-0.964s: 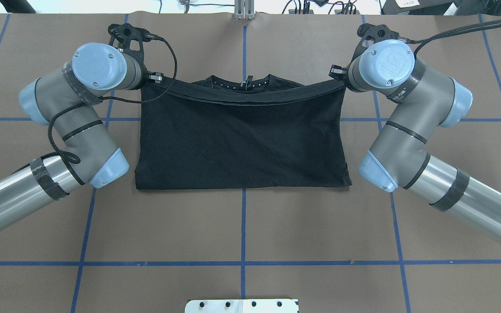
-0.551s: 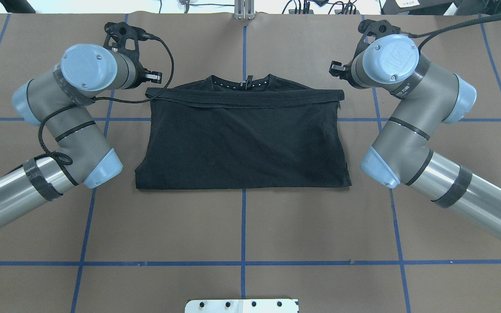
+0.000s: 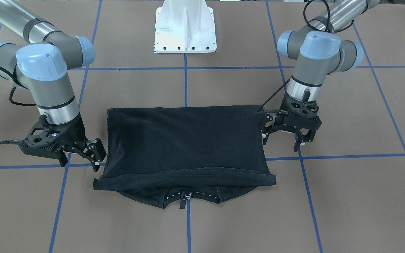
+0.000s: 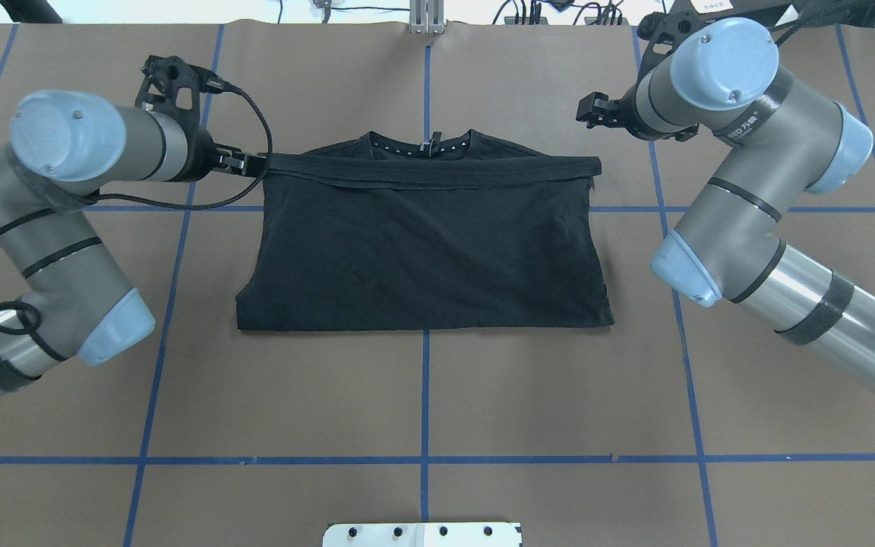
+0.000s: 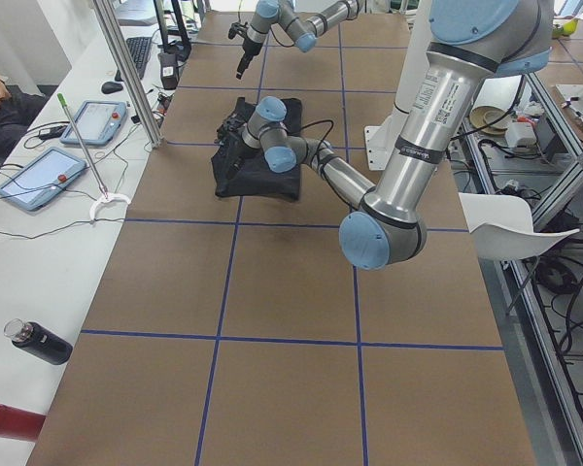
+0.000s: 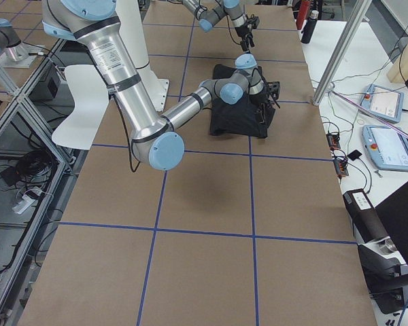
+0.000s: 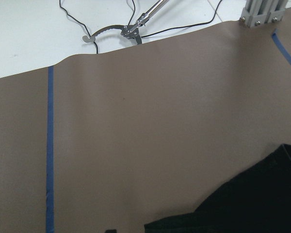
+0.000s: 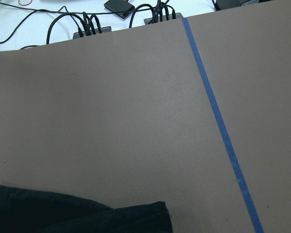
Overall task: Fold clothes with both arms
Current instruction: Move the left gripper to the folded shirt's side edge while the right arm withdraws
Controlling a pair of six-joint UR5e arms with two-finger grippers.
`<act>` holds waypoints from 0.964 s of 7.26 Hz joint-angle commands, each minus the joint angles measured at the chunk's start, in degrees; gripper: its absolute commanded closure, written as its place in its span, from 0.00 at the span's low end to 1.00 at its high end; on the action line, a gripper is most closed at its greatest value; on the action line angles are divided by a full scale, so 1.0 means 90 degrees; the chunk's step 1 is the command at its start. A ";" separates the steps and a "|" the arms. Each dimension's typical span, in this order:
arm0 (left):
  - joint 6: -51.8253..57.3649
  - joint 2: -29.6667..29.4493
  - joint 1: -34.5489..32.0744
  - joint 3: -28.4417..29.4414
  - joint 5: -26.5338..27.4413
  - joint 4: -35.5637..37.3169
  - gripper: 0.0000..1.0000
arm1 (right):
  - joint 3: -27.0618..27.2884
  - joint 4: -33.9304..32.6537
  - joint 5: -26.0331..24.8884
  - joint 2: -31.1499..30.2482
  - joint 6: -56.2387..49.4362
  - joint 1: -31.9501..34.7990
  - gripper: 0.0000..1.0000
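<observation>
You've got the black T-shirt (image 4: 422, 251) folded in half, flat on the table (image 4: 422, 395), mid-width, nearer the edge across from the robot. The neck opening pokes out toward that edge. Left gripper (image 3: 282, 142) is just beside the shirt's left side, fingers wide, holding nothing. Right gripper (image 3: 80, 164) is just off the right side, fingers wide too, empty.
</observation>
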 commanded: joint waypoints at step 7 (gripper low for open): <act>-0.1295 0.1013 0.1612 -0.0137 0.0360 -0.1233 0.10 | 0.0200 0.0000 -0.0088 -0.0064 0.0028 -0.0085 0.00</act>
